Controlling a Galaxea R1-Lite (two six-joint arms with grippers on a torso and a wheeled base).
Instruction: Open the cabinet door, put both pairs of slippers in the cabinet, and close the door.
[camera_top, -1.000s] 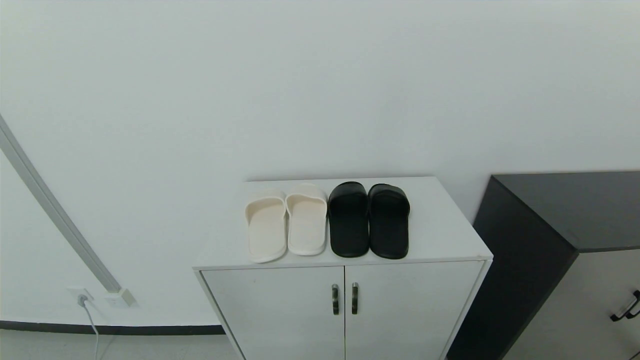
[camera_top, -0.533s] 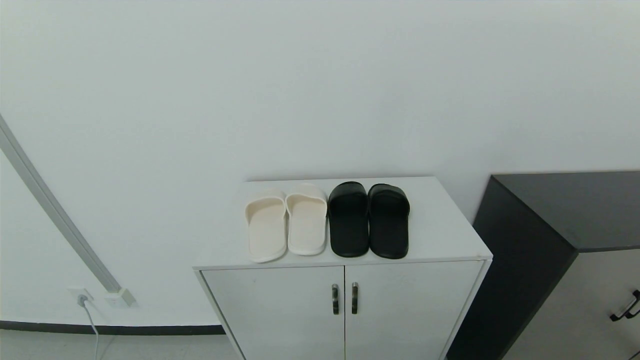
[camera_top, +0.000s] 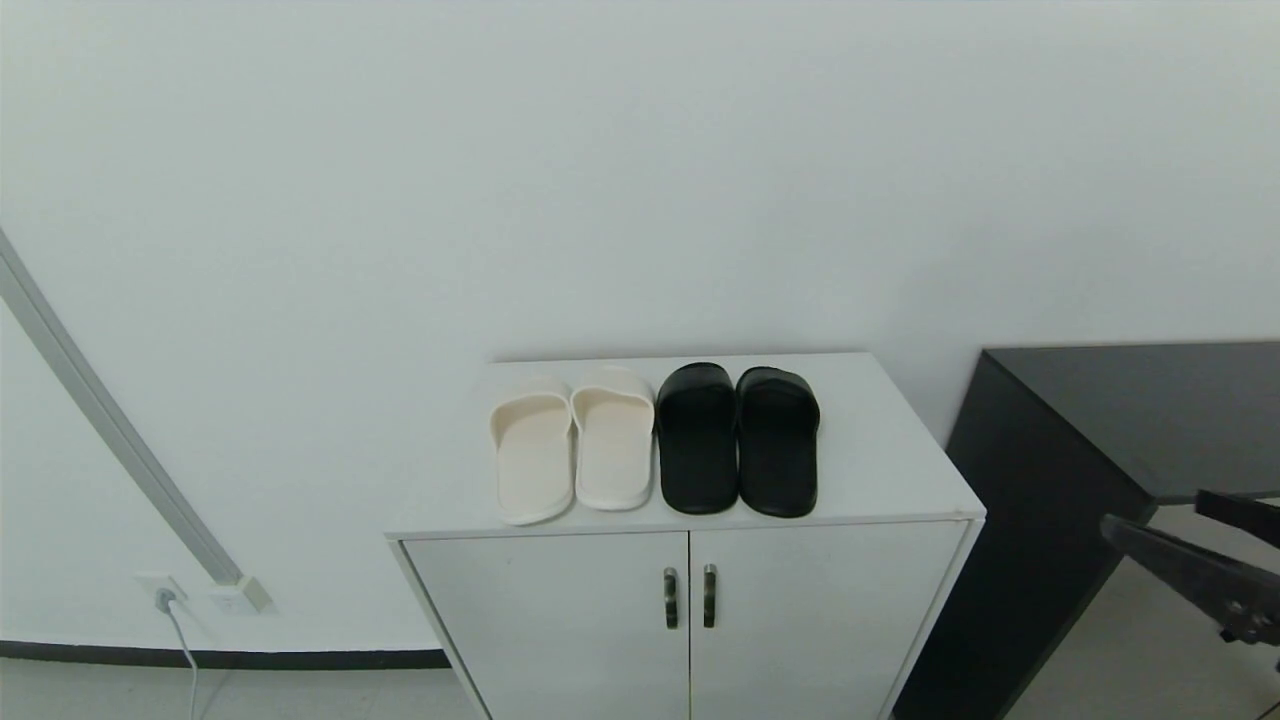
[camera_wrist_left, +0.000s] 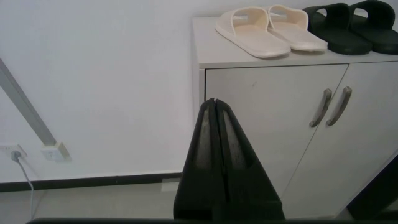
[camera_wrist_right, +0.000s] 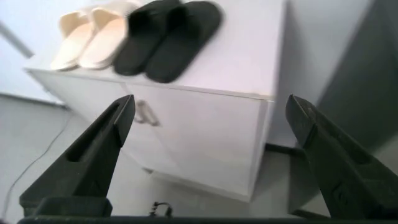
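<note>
1. Conduit (camera_top: 100, 410) slants down the wall (camera_top: 640, 180) to a socket (camera_top: 160, 592), well off to the left of the white cabinet (camera_top: 900, 480).
2. Left gripper (camera_wrist_left: 214, 155) hangs low, out in front of the white cabinet's left half and below its top. Its fingers are pressed together and hold nothing.
3. Cream slippers (camera_top: 570, 450) lie on the white cabinet's top, left of centre, toes to the wall and heels near the front edge.
4. Black slippers (camera_top: 738, 445) lie just right of them, touching and turned the same way.
5. Left door (camera_top: 560, 620) and right door (camera_top: 830, 610) are both shut. The handles (camera_top: 689, 597) are two upright bars side by side at the seam, so I judge that a grasp must close across a bar horizontally.
6. Right gripper (camera_wrist_right: 209, 102) sits off the white cabinet's right front corner, at about door-top height, with its fingers spread wide and empty. It looks the readier tool for the right handle, which lies ahead and to its left.
7. Dark cabinet (camera_top: 1040, 520) stands a little way off the white cabinet's right side and may limit how far the right door swings. The floor (camera_top: 100, 690) shows to the left of the white cabinet.
</note>
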